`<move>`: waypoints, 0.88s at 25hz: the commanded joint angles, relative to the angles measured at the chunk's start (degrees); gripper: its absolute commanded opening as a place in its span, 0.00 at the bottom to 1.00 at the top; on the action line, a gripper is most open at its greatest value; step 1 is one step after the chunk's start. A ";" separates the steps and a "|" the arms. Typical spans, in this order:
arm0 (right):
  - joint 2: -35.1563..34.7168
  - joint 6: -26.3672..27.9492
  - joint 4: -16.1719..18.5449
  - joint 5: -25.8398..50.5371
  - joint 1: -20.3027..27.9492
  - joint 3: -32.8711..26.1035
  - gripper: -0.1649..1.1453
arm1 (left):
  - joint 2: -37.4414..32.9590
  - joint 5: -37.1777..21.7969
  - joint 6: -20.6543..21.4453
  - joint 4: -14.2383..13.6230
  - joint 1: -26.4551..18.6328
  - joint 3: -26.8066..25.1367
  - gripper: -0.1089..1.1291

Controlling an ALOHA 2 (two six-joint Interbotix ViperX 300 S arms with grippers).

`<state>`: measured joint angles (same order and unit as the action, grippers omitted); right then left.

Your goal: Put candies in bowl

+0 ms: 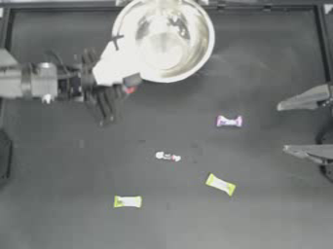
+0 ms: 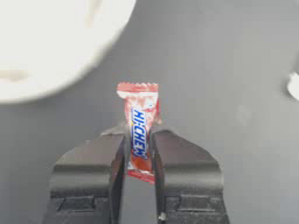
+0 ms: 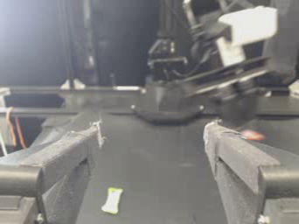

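Note:
The shiny silver bowl [image 1: 197, 34] stands at the table's far middle. My left gripper [image 1: 129, 86] is shut on the red-white candy [image 2: 139, 124], just outside the bowl's [image 2: 46, 43] front-left rim. On the table lie a purple-white candy [image 1: 229, 121], a whitish candy [image 1: 168, 156] and two yellow-green candies [image 1: 220, 184] [image 1: 127, 201]. My right gripper [image 1: 284, 127] waits open and empty at the right edge. In the right wrist view one yellow-green candy [image 3: 112, 200] lies between its jaws.
The left arm's white and grey wrist [image 1: 39, 80] stretches in from the left edge and partly covers the bowl's left rim. A raised frame [image 1: 260, 6] borders the table's far side.

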<state>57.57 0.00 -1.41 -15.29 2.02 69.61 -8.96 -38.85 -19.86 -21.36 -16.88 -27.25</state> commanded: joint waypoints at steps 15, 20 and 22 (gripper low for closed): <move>-5.89 -0.09 -0.97 -0.26 2.11 -2.37 0.89 | 19.25 5.01 12.66 0.53 -14.06 20.30 0.52; -6.15 -0.09 -0.97 0.09 3.08 -2.46 0.89 | 22.59 3.96 12.39 0.62 -14.85 22.59 0.85; -6.15 -0.09 -1.14 0.70 3.43 -2.46 0.89 | 23.29 3.96 12.30 0.62 -14.85 23.29 0.97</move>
<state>52.03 0.00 -2.29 -14.77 5.01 68.64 16.26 -34.98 -7.47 -20.83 -31.55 -5.89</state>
